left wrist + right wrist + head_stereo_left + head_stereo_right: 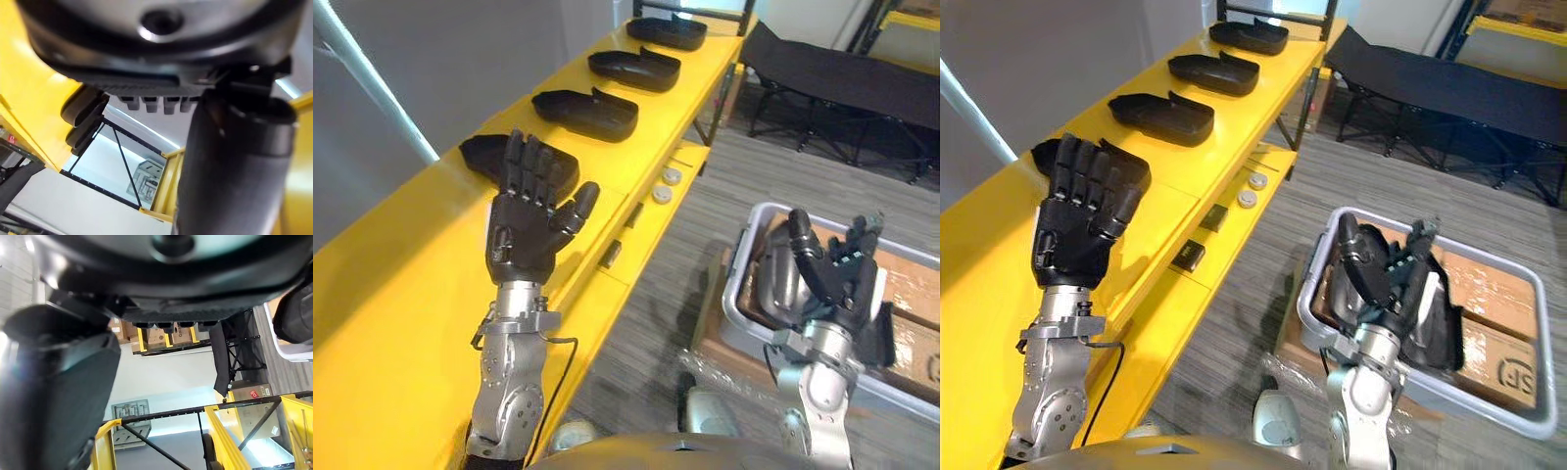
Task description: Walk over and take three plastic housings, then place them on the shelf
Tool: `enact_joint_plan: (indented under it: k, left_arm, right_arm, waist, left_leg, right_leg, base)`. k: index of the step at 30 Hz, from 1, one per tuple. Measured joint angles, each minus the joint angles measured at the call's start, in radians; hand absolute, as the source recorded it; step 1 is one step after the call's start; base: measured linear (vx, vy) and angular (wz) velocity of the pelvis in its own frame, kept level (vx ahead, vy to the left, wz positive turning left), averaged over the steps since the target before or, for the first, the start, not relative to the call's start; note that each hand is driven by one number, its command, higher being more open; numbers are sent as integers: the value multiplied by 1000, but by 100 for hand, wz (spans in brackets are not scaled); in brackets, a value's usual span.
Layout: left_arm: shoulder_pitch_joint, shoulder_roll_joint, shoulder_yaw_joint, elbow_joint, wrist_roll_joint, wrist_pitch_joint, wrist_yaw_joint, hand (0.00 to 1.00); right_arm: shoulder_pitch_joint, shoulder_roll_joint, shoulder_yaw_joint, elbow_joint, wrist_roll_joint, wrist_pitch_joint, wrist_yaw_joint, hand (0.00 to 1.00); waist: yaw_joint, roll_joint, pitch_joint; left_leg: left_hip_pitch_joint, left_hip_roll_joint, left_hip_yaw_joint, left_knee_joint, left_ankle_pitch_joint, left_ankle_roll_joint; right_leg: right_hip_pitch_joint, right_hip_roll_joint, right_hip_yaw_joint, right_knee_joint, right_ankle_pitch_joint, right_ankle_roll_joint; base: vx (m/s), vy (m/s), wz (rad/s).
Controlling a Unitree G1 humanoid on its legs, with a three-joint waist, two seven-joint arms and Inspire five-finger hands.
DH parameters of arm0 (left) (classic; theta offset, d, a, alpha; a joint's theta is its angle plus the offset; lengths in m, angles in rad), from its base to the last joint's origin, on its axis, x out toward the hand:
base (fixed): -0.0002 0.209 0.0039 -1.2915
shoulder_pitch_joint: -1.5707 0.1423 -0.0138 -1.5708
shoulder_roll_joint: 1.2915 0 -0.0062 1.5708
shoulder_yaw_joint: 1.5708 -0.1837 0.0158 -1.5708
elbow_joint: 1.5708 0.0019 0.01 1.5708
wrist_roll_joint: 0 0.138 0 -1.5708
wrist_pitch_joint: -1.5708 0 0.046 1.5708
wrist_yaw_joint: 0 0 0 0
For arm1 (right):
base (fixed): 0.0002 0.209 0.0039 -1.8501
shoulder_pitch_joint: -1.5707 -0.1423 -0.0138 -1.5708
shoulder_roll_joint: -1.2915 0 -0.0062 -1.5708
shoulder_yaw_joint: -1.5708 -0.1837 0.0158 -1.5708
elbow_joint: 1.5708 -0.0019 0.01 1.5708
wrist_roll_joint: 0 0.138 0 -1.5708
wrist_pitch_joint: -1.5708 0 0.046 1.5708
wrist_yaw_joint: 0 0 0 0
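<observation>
Several black plastic housings lie in a row on the yellow shelf top (411, 255): the nearest (478, 152), another (585, 113), a third (634, 69) and the farthest (668, 31). My left hand (524, 230) is raised just in front of the nearest housing, fingers straight and open, holding nothing. My right hand (1386, 279) hovers over a grey bin (1518, 406) on the floor at the right, fingers loosely extended and empty. More dark housings (1438, 328) lie inside that bin. In the left wrist view, three housings (83, 110) show past the fingers.
A lower yellow ledge carries two small white discs (663, 194) and two dark blocks (610, 255). The bin rests on cardboard boxes (1498, 348). A black folding cot (842, 69) stands at the back right on the striped grey floor.
</observation>
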Motion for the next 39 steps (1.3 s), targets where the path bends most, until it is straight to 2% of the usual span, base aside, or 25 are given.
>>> enact_joint_plan:
  k: [1, 2, 3, 4, 6, 7, 8, 9, 11, 12, 13, 15, 16, 17, 19, 22, 24, 26, 28, 30, 31, 33, 36, 38, 39]
  left_arm:
    - [12, -1, 25, 4, -6, 1, -3, 100]
    - [21, -1, 35, 8, -10, 1, -11, 100]
    - [35, -1, 44, 26, -35, 2, -24, 100]
    - [40, -4, 41, 56, -44, 6, -38, 100]
    - [63, -25, 0, 89, -90, 31, -60, 100]
    - [65, -24, -21, 95, -120, 41, -66, 100]
    - [63, -22, -58, 114, -164, 56, -82, 100]
    - [60, -22, -80, 136, -195, 68, -87, 100]
    - [54, -37, -128, 217, -235, 71, -83, 100]
    - [41, -45, -162, 270, -236, 71, -69, 100]
    - [38, -50, -179, 293, -236, 71, -66, 100]
    - [41, -46, -228, 359, -233, 72, -66, 100]
    - [50, -50, -241, 377, -233, 72, -66, 100]
    - [64, -56, -251, 379, -234, 72, -70, 100]
    - [65, -57, -261, 379, -234, 67, -101, 100]
    - [61, -57, -225, 376, -235, 46, -118, 100]
    - [59, -55, -193, 374, -233, 48, -134, 100]
    - [43, -41, -178, 371, -222, 51, -135, 100]
    - [11, 4, -171, 371, -121, 56, -120, 100]
    - [-11, 28, -169, 373, -19, 71, -84, 100]
    - [-18, 36, -163, 380, -2, 74, -73, 100]
    - [-35, 52, -145, 429, 13, 94, -36, 100]
    - [-67, 60, -103, 546, 99, 94, 13, 100]
    - [-90, 64, -83, 620, 132, 98, 26, 100]
    - [-100, 64, -79, 675, 161, 99, 29, 100]
  right_arm:
    - [-27, -10, 34, 51, -1, 0, -25, 100]
    - [-36, -10, 51, 75, -1, 1, -36, 100]
    - [-43, -8, 85, 115, -15, 4, -59, 100]
    - [-52, -11, 109, 149, -39, 12, -71, 100]
    - [-59, -25, 125, 171, -71, 43, -93, 100]
    - [-56, -26, 124, 171, -89, 55, -103, 100]
    - [-48, -27, 124, 169, -125, 74, -108, 100]
    - [-44, -29, 122, 168, -149, 85, -101, 100]
    - [-33, -66, 109, 163, -153, 93, -62, 100]
    - [-11, -86, 82, 148, -152, 97, -35, 100]
    - [5, -93, 67, 140, -152, 97, -22, 100]
    - [63, -103, 8, 97, -152, 97, 9, 100]
    - [79, -119, -15, 78, -151, 97, 16, 100]
    - [86, -145, -35, 55, -144, 97, 23, 100]
    - [79, -187, -84, 6, -101, 85, 32, 100]
    - [63, -215, -114, 3, -90, 74, 25, 100]
    - [51, -213, -115, 15, -74, 75, 26, 100]
    - [30, -212, -127, 62, -57, 77, 28, 100]
    - [-45, -202, -192, 233, 29, 79, 23, 100]
    - [-114, -195, -243, 380, 71, 98, 3, 100]
    - [-135, -197, -260, 422, 87, 106, 0, 100]
    - [-184, -210, -297, 553, 104, 120, -21, 100]
    - [-281, -259, -306, 653, 185, 142, -35, 100]
    - [-359, -332, -308, 716, 203, 158, -37, 100]
    - [-420, -410, -307, 783, 203, 161, -37, 100]
  waist:
    - [21, -6, -2]
    - [34, -9, -4]
    - [58, -21, -11]
    - [67, -21, -15]
    - [69, 17, -24]
    - [68, 22, -23]
    - [62, 15, -18]
    - [56, 5, -16]
    - [20, 6, -10]
    - [-14, 6, 1]
    - [-26, 0, 5]
    - [-46, -21, 22]
    - [-42, -22, 27]
    - [-42, -20, 32]
    - [-43, -2, 42]
    - [-34, 11, 41]
    - [-31, 21, 37]
    - [-30, 4, 48]
    - [-18, -23, 65]
    - [-7, -50, 83]
    - [-2, -51, 90]
    - [13, -45, 127]
    - [20, -40, 180]
    - [38, -36, 221]
    - [48, -27, 243]
  left_leg:
    - [-13, 29, 10, -1, 16, -22]
    - [-16, 42, 15, -4, 26, -33]
    - [-18, 60, 22, -16, 48, -61]
    - [-24, 77, 16, -40, 80, -88]
    - [-10, 114, 24, -124, 145, -106]
    - [-2, 125, 32, -142, 163, -113]
    - [11, 144, 55, -141, 175, -128]
    - [19, 159, 72, -128, 174, -130]
    - [5, 208, 86, -87, 180, -123]
    - [-31, 233, 55, -46, 197, -97]
    - [-52, 240, 34, -25, 212, -74]
    - [-114, 253, 0, 62, 280, 25]
    - [-125, 250, -9, 87, 287, 35]
    - [-132, 224, -25, 99, 261, 13]
    - [-135, 131, -42, 100, 167, 23]
    - [-101, 66, -95, 15, 99, 25]
    - [-58, 49, -85, -54, 88, 7]
    - [-65, 32, -74, -56, 70, -20]
    - [-91, 9, -77, -44, 34, -51]
    - [-134, -13, -82, -5, 17, -40]
    - [-155, -15, -86, 18, 8, -37]
    - [-232, -15, -117, 113, -31, -26]
    - [-307, -13, -144, 177, -47, -18]
    - [-340, -13, -152, 207, -51, -14]
    - [-368, -12, -165, 231, -56, -10]
  right_leg:
    - [26, -52, -31, 38, -6, -10]
    - [41, -77, -39, 48, -6, -10]
    - [67, -115, -42, 38, 0, 0]
    - [66, -89, -57, 25, -15, 31]
    - [41, -32, -59, 20, -19, 36]
    - [40, -14, -59, 14, -29, 52]
    - [45, 7, -61, 1, -64, 104]
    - [52, 19, -71, -15, -93, 130]
    - [58, 67, -88, -62, -115, 105]
    - [54, 89, -95, -70, -114, 96]
    - [54, 95, -101, -77, -112, 88]
    - [59, 110, -93, -121, -101, 59]
    - [66, 114, -70, -158, -85, 45]
    - [68, 118, -53, -199, -60, 38]
    - [56, 120, -5, -245, -17, 23]
    - [41, 133, 52, -276, 32, 45]
    - [28, 138, 68, -289, 56, 62]
    - [22, 126, 77, -315, 84, 79]
    - [23, 103, 77, -367, 131, 102]
    - [25, 76, 72, -418, 171, 115]
    - [24, 71, 71, -434, 185, 112]
    - [23, 62, 46, -477, 214, 116]
    - [-2, 60, 28, -493, 239, 121]
    - [-19, 60, 26, -499, 255, 125]
    - [-30, 61, 19, -498, 261, 130]
  base:
    - [-32, -261, -37]
    - [-26, -334, -41]
    - [-10, -393, -26]
    - [-16, -392, -24]
    - [-2, -304, -27]
    - [4, -309, -47]
    - [-22, -305, -59]
    - [-70, -410, -85]
    - [-88, -313, -54]
    - [-75, -169, -1]
    - [-111, -199, 6]
    - [-114, -192, -15]
    - [-78, -97, -54]
    - [-43, -5, -78]
    - [-25, 37, -68]
    - [10, 66, -50]
    - [10, 124, -43]
    - [-47, 188, -18]
    - [-90, 225, 3]
    - [-132, 200, 8]
    - [-180, 212, 10]
    - [-144, 133, 19]
    - [-115, 53, 18]
    - [-99, 9, 8]
    - [-104, 7, 10]
